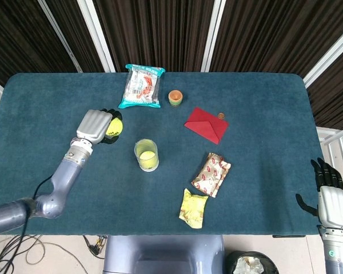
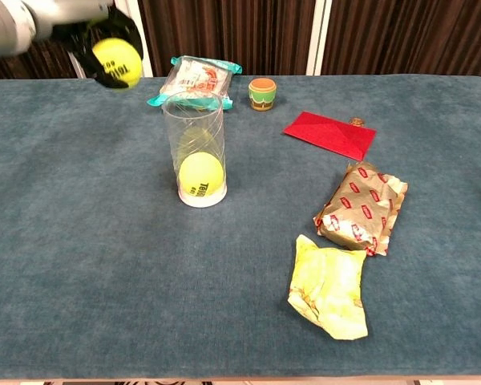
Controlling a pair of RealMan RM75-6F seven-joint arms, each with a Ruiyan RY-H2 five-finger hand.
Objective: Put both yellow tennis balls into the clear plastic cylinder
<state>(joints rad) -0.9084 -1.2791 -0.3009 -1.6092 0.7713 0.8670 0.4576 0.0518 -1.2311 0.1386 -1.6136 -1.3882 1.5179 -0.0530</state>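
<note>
Nearest the onlooker, at the front right edge of the blue worktop [image 1: 263,114], the right hand [image 1: 332,200] hangs idle off the side, well apart from the clear plastic cylinder [image 2: 196,148]; it holds nothing, its dark fingers [image 1: 326,171] apart.

Right of the cylinder lie a crumpled yellow wrapper [image 2: 330,289] and, beyond it, a red-and-gold snack packet [image 2: 361,207], neither part of the task.

The cylinder stands upright on the worktop, mouth open upward. One yellow tennis ball [image 2: 201,176] already rests at its bottom, so half the task appears done.

Left of the cylinder and raised above its rim, the left hand [image 1: 96,127] grasps the second tennis ball [image 2: 117,61]; its fingers [image 2: 80,48] wrap the ball from above and behind, the ball's lower face exposed. Ball and cylinder are apart, not yet aligned.

Beyond the cylinder sit a red folded paper [image 2: 330,133], a small orange-and-green cup [image 2: 262,92] and a teal-edged food packet [image 2: 197,79].

Step in hand, as judged: carrying the second ball to the cylinder. The next move calls for bringing the ball sideways until it is centred over the mouth, then loosening the fingers so that it drops onto the first ball. The mouth looks barely wider than the ball, so an off-centre release could catch the rim and tip the light cylinder.
</note>
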